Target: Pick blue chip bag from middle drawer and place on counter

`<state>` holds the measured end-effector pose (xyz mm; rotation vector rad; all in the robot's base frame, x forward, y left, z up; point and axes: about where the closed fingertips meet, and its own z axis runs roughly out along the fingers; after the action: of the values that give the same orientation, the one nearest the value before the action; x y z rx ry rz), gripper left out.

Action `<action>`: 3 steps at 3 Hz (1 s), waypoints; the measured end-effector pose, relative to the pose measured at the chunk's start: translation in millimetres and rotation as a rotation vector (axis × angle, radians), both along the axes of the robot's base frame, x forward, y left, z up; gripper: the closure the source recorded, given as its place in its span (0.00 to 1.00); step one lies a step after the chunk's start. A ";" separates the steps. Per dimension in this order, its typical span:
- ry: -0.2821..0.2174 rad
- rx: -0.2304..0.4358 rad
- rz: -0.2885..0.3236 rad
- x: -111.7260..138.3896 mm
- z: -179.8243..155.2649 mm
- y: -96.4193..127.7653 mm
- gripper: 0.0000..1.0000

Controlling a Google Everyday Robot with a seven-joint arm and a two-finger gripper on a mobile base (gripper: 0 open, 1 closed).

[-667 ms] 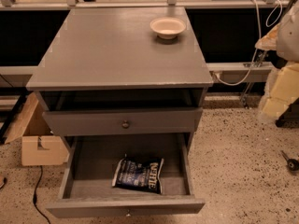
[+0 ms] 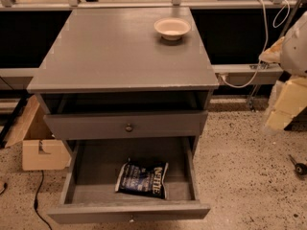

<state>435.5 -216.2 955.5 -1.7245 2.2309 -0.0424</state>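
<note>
The blue chip bag (image 2: 142, 178) lies flat on the floor of the open middle drawer (image 2: 129, 212), near its front, with its white lettering facing up. The drawer is pulled out towards me. The closed grey drawer front above it has a dark round knob (image 2: 128, 127). The counter (image 2: 115, 51) is the flat grey top of the cabinet. My gripper (image 2: 279, 114) hangs at the right edge of the camera view, beside the cabinet and apart from it, somewhat higher than the counter. It is well away from the bag and holds nothing that I can see.
A pale bowl (image 2: 172, 28) stands on the counter at the back right. A cardboard box (image 2: 41, 147) sits on the speckled floor left of the cabinet. Cables (image 2: 254, 71) and a rail run behind the cabinet on the right. A small dark object (image 2: 298, 166) lies on the floor at right.
My arm at the right edge has dropped slightly. The bag, drawer and bowl have not moved.
</note>
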 end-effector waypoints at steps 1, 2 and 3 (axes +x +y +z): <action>0.075 0.090 0.008 -2.6 -69.6 7.8 0.00; 0.169 0.223 -0.026 -14.6 -186.8 31.4 0.00; 0.201 0.299 -0.068 -17.9 -266.3 56.0 0.00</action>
<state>417.7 -160.2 689.2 -1.5491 2.2931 0.4451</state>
